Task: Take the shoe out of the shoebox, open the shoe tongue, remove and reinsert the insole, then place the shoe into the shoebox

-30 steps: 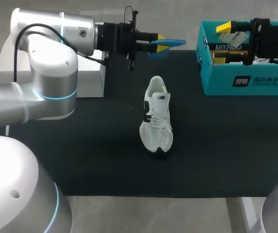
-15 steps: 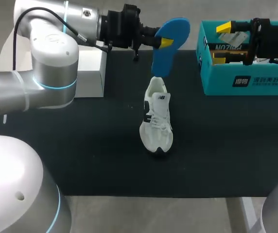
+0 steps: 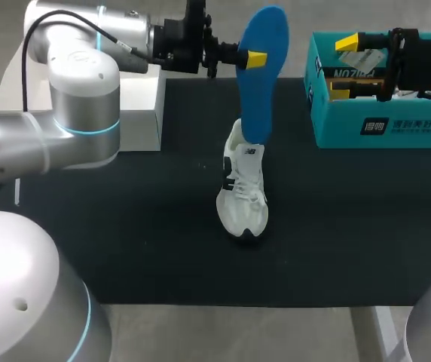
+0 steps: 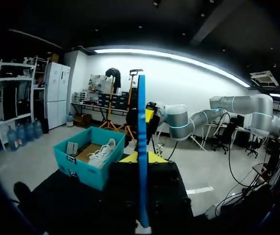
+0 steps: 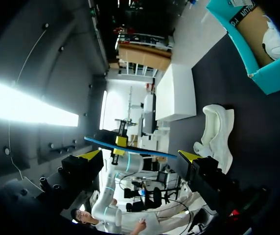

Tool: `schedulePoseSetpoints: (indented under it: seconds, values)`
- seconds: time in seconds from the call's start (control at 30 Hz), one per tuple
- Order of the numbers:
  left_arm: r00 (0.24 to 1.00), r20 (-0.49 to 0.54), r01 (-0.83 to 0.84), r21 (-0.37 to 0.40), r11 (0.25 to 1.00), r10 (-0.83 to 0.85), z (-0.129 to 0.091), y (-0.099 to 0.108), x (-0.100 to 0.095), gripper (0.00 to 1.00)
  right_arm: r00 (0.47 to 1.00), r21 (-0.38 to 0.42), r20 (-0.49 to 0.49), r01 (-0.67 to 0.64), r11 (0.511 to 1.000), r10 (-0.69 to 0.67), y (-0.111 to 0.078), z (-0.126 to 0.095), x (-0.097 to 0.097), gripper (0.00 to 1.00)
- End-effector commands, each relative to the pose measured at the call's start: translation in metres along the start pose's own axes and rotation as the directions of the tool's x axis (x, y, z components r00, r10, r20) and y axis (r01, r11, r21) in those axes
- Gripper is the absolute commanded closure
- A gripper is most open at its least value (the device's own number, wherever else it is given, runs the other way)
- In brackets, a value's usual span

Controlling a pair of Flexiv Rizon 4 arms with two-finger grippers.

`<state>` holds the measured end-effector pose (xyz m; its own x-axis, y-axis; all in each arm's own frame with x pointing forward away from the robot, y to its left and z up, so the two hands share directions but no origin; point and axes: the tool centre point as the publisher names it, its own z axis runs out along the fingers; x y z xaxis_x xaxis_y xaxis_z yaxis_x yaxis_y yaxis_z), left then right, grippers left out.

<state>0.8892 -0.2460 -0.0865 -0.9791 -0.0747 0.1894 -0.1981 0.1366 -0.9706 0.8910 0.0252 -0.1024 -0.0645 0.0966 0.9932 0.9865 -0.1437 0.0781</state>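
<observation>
Blue insole (image 3: 261, 72) is hanging upright over the heel of the white shoe (image 3: 243, 181), pinched by the left gripper (image 3: 255, 59). Off to one side, the right gripper (image 3: 343, 68) is hovering over the teal shoebox (image 3: 381, 124), fingers spread.

The bench (image 3: 163, 226) has a dark, matte top, flat and even in tone from the near edge to the far one; a white box (image 3: 140, 113) stands at its far left corner, plain-sided and upright, its right face meeting the edge of the dark surface; whether it rests on the bench or just beside it cannot be told; the right wrist view shows the same white box (image 5: 175, 93) as a tall block against the dark top (image 5: 257, 122).
</observation>
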Motion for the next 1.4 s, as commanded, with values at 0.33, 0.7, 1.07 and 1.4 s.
schedulePoseSetpoints:
  seconds: [0.33, 0.7, 1.07, 1.4]
  values:
    - [0.497, -0.041, 0.847, 0.241, 0.475, -0.867, 0.0030, 0.0025, 0.0016, 1.00, 1.000, -0.001, 0.002, 0.000, 1.000, 0.000, -0.0002, 0.0008, -0.0001, 0.00]
    - [0.497, -0.041, 0.847, 0.241, 0.475, -0.867, 0.0030, 0.0025, 0.0016, 1.00, 1.000, -0.001, 0.002, 0.000, 1.000, 0.000, -0.0002, 0.0008, -0.0001, 0.00]
    - [0.505, -0.150, 0.861, 0.162, 0.483, -0.850, 0.0017, -0.0005, 0.0036, 1.00, 1.000, -0.001, 0.002, 0.000, 1.000, 0.000, -0.0002, 0.0008, -0.0001, 0.00]
    - [0.438, -0.201, 0.895, 0.011, 0.445, -0.876, 0.0074, -0.0040, 0.0095, 1.00, 1.000, -0.001, 0.002, 0.000, 1.000, 0.000, -0.0002, 0.0008, -0.0001, 0.00]
